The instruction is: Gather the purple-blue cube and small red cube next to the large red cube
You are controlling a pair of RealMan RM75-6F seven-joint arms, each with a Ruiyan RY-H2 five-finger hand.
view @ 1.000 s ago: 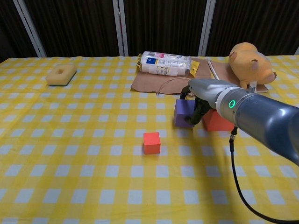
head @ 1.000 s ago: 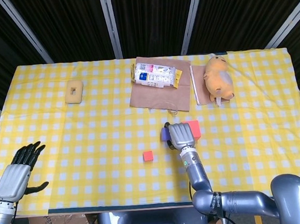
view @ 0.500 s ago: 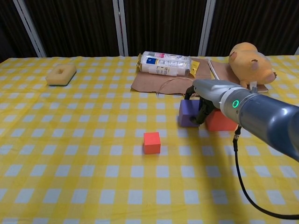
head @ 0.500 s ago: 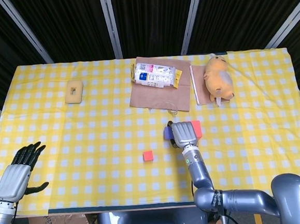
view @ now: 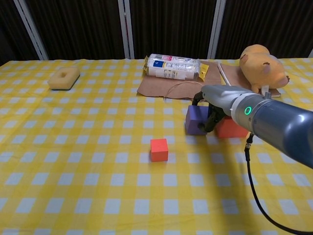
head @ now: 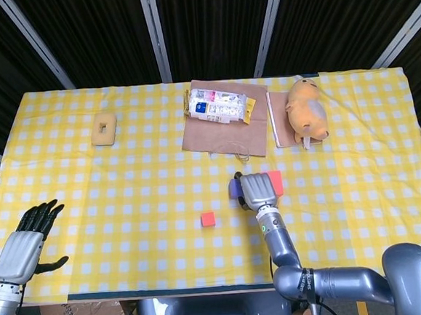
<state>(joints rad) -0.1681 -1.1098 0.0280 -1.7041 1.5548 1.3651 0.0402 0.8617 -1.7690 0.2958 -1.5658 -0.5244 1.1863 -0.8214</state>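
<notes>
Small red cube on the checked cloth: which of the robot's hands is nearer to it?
Right. The right hand sits just beyond the small red cube, at the purple-blue cube; the left hand hangs at the table's far-left edge.

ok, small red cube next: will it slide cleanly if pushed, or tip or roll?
The small red cube sits flat on the checked cloth, so it probably slides rather than rolls. Its low, squat shape makes tipping unlikely. It looks light for its size, so a push may skid it, or the cloth could bunch.
</notes>
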